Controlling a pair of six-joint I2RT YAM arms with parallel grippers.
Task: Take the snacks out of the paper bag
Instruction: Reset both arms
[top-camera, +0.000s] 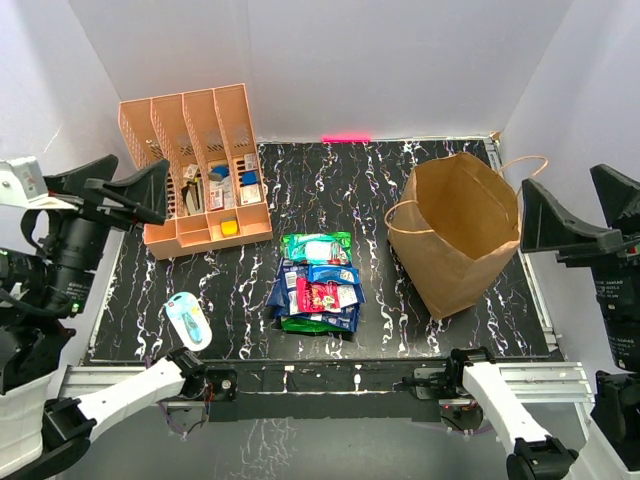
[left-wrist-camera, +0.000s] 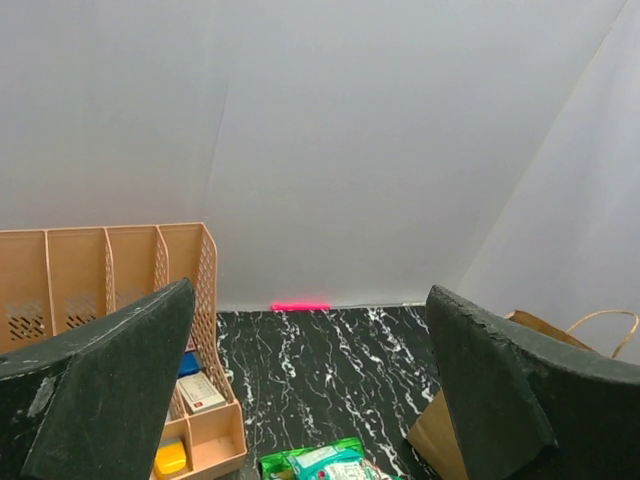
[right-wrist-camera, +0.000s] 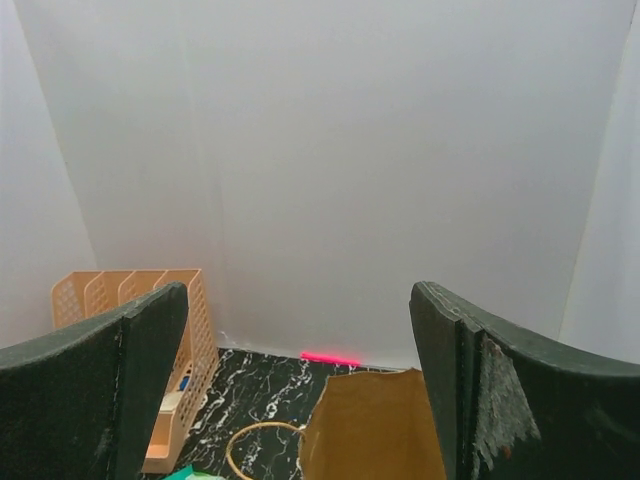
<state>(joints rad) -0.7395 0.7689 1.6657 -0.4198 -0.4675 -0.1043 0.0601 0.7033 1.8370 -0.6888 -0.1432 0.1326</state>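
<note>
While one paper bag (top-camera: 462, 232) stands | snacks (top-camera: 318, 282) — one pile, roughly five | left end effector (left-wrist-camera: 310, 290), right end effector (right-wrist-camera: 300, 288) — both released

The arms (top-camera: 130, 392) are white with black joints and scuffed dark fingers (left-wrist-camera: 100, 400)

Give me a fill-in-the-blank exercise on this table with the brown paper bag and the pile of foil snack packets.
In the top view, the glossy foil snack packets lie piled to the ____ of the tall brown kraft paper bag.
The peach-orange plastic file organiser has ____ upright compartments.
The left gripper and the right gripper both stand ____, holding nothing.
Missing words: left; four; open.
</note>
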